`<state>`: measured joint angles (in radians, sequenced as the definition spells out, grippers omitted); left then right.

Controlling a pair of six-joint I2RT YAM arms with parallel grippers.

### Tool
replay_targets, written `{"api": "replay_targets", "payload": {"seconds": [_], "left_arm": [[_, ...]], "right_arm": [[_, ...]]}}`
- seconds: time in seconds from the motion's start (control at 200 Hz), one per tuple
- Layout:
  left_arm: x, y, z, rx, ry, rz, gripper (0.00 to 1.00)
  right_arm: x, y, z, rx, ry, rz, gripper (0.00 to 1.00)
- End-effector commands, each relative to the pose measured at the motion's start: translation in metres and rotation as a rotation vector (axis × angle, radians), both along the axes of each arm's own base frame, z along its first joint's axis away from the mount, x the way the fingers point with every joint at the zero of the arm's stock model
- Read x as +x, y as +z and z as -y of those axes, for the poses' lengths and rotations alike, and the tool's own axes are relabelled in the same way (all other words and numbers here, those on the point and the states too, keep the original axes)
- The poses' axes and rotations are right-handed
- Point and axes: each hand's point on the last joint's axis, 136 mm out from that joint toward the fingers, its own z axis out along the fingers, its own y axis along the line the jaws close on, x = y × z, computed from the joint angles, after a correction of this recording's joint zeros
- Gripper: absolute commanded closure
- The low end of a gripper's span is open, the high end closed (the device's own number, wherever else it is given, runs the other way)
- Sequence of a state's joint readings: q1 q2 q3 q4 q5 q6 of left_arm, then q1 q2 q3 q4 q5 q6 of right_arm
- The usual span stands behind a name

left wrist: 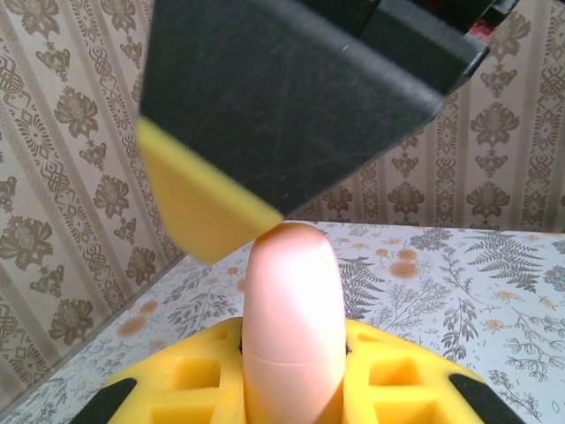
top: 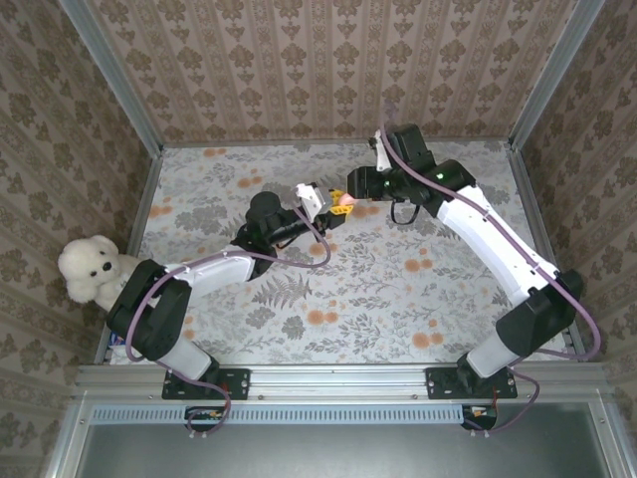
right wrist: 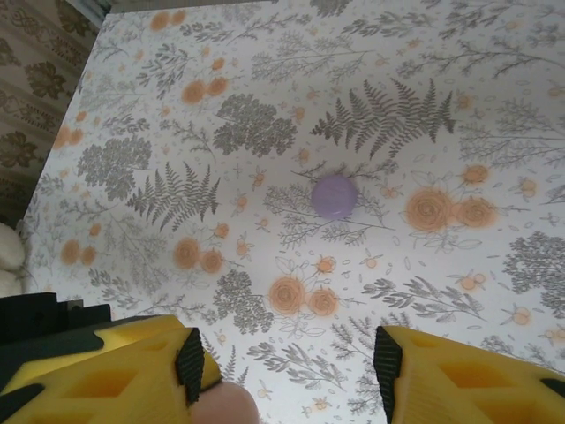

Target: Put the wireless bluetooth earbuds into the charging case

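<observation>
A pink, rounded charging case (left wrist: 291,318) lies sideways with its lid closed between the yellow fingers of my left gripper (left wrist: 291,371), which is shut on it. In the top view the case (top: 344,202) is held above the middle of the floral table, at the tip of the left gripper (top: 323,207). My right gripper (right wrist: 287,364) is open right over it, and the case's top (right wrist: 225,406) sits by its left finger. That finger (left wrist: 265,106) looms over the case in the left wrist view. A small round purple object (right wrist: 334,196) lies on the table below.
A white plush toy (top: 95,269) sits at the table's left edge beside the left arm. Wallpapered walls (top: 328,60) with metal frame posts close in the table on three sides. The right arm (top: 498,249) stretches across the right half.
</observation>
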<state>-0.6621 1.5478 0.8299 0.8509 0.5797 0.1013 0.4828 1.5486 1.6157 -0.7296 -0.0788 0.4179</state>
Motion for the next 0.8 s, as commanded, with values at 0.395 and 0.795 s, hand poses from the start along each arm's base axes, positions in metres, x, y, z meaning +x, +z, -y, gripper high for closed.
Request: {"api": "replay_targets", "payload": {"seconds": [0.395, 0.795], "left_arm": [[0.041, -0.13, 0.021, 0.108, 0.159, -0.974, 1.0], [0.025, -0.218, 0.022, 0.168, 0.257, -1.282, 0.84]], "right_arm": [[-0.004, -0.09, 0.09, 0.043, -0.377, -0.15, 0.37], [-0.004, -0.103, 0.09, 0.047, -0.394, -0.175, 0.37]]}}
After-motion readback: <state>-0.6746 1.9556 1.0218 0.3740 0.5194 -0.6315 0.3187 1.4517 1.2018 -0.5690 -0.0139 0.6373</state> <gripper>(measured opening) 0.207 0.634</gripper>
